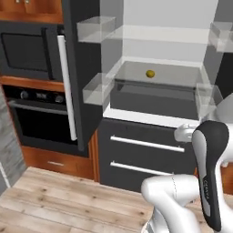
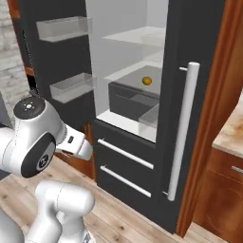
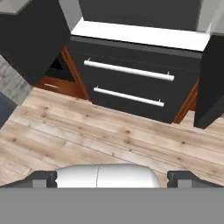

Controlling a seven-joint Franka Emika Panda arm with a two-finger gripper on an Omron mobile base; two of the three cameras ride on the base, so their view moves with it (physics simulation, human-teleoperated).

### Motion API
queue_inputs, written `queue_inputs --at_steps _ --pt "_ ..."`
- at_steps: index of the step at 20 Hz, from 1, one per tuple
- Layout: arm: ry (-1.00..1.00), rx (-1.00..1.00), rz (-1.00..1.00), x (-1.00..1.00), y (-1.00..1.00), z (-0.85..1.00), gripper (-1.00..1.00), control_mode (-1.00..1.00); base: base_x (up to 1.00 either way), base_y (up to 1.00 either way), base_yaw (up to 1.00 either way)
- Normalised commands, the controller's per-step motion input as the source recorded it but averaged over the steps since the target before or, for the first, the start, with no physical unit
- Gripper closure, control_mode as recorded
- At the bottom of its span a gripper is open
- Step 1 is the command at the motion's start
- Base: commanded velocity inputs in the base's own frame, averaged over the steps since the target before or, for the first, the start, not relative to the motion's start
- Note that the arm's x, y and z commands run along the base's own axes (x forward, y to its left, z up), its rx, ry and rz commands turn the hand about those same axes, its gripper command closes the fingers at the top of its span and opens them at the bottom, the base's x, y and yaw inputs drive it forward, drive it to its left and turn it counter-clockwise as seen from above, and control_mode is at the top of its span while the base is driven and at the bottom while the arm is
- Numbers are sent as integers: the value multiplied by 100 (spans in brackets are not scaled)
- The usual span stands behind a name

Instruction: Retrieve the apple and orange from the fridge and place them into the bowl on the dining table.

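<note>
Wide-spread, empty tool (image 3: 112, 178) faces pale wooden floor (image 3: 87, 135) and two dark drawers (image 3: 131, 85) at twelve o'clock; base views add the small yellow-orange orange (image 1: 150, 73) inside the open dark grey fridge (image 2: 190, 28).

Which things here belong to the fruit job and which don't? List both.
Job:
- orange on a shelf inside the fridge
- fridge, doors open
- claw, open, empty, aimed at the floor

Not the job:
- microwave
- oven
- fridge drawers

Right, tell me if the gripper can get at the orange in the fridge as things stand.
Probably yes. Both doors of the fridge stand open and the orange sits alone on a shelf with nothing in front. The open gripper points at the floor in front of the lower drawers, so it must rise first.
</note>
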Motion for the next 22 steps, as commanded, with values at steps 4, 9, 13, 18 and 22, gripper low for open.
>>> queue_inputs --at_steps 4,9,13,18,22 --pt "0 0 0 0 0 0 -100 100 37 9 -37" --pt "0 0 0 0 0 0 -100 100 49 42 -42" --pt "0 0 0 0 0 0 -100 100 43 61 -44" --pt "0 0 0 0 0 0 -100 100 41 29 -33" --pt "0 0 0 0 0 0 -100 100 60 32 -6"
